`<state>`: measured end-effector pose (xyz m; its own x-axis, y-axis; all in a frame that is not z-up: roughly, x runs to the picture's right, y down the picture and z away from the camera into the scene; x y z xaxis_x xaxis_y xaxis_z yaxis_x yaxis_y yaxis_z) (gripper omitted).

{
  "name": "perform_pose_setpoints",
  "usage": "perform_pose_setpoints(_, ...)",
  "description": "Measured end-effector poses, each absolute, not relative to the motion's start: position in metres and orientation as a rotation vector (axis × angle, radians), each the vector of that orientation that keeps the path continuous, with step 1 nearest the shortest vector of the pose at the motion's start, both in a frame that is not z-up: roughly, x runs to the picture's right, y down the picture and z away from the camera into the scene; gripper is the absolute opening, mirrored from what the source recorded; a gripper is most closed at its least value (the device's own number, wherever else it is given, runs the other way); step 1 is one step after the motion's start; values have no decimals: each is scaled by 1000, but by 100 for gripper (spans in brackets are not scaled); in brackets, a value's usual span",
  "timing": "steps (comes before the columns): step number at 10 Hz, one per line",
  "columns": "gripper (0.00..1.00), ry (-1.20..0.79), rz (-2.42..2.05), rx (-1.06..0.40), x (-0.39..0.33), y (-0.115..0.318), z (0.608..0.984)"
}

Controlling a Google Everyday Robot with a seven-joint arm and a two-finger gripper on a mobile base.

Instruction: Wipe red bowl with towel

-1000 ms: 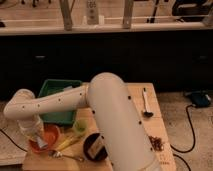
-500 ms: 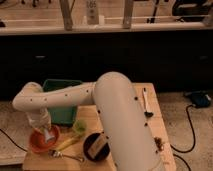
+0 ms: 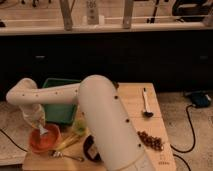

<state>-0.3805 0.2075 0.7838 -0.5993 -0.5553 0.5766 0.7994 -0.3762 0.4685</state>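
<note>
The red bowl [image 3: 45, 141] sits at the front left of the wooden table. My gripper [image 3: 40, 126] reaches down from the white arm into the bowl from its left rim. It is shut on the towel [image 3: 43, 132], a small pale scrap that hangs from the tips and touches the inside of the bowl. The arm's large white upper link crosses the middle of the view and hides part of the table.
A green bin [image 3: 59, 102] stands right behind the bowl. A small green cup [image 3: 80, 126], a yellow item [image 3: 67, 143], a metal spoon [image 3: 70, 156] and a black dish [image 3: 91, 148] lie to its right. A dark ladle [image 3: 146, 104] and brown bits [image 3: 150, 140] lie further right.
The arm's elbow has risen. The gripper with the towel has shifted a little within the bowl, to nearer the back left rim.
</note>
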Motion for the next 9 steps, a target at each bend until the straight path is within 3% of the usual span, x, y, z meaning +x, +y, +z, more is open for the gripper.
perform_pose_setpoints(4, 0, -976, -2115, -376, -396, 242, 752)
perform_pose_setpoints(9, 0, -921, -2056, -407, -327, 238, 734)
